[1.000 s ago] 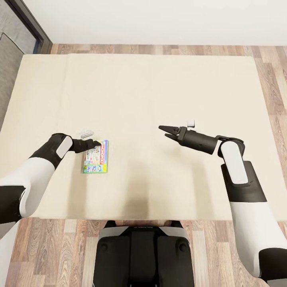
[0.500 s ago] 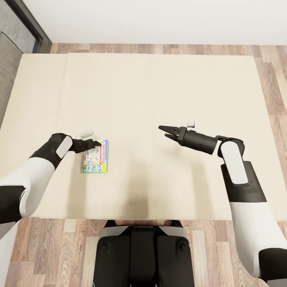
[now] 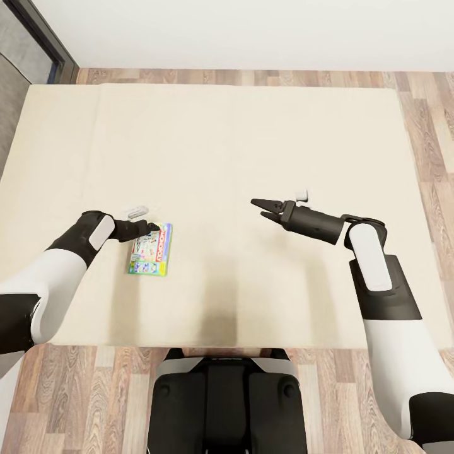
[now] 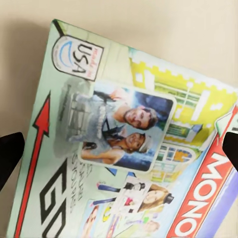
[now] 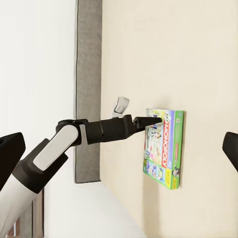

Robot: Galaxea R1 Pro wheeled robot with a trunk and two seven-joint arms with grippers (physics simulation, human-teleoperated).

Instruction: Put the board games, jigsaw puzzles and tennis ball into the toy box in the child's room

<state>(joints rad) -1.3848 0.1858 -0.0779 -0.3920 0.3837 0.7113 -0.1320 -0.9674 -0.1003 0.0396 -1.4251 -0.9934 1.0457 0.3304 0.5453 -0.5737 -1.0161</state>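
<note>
One board game (image 3: 150,250), a green-edged white-and-red Monopoly box, lies flat on the beige bed (image 3: 252,139) at the near left. My left gripper (image 3: 151,228) hovers at the box's far edge, open; the left wrist view shows the printed lid (image 4: 129,148) close up with a black fingertip (image 4: 10,156) at each side. My right gripper (image 3: 260,209) is open over bare mattress to the right of the game, nothing in it. From the right wrist view I see the box (image 5: 163,148) with the left gripper (image 5: 151,119) at its corner.
The bed's grey frame edge (image 5: 89,74) runs along one side. Wood plank floor (image 3: 422,126) surrounds the mattress, with a white wall behind and a dark door frame (image 3: 44,38) at the far left. My base (image 3: 224,403) stands against the bed's near edge.
The head view has shifted a little, so the bed and box sit slightly differently in the picture. Both arms hold the same pose.
</note>
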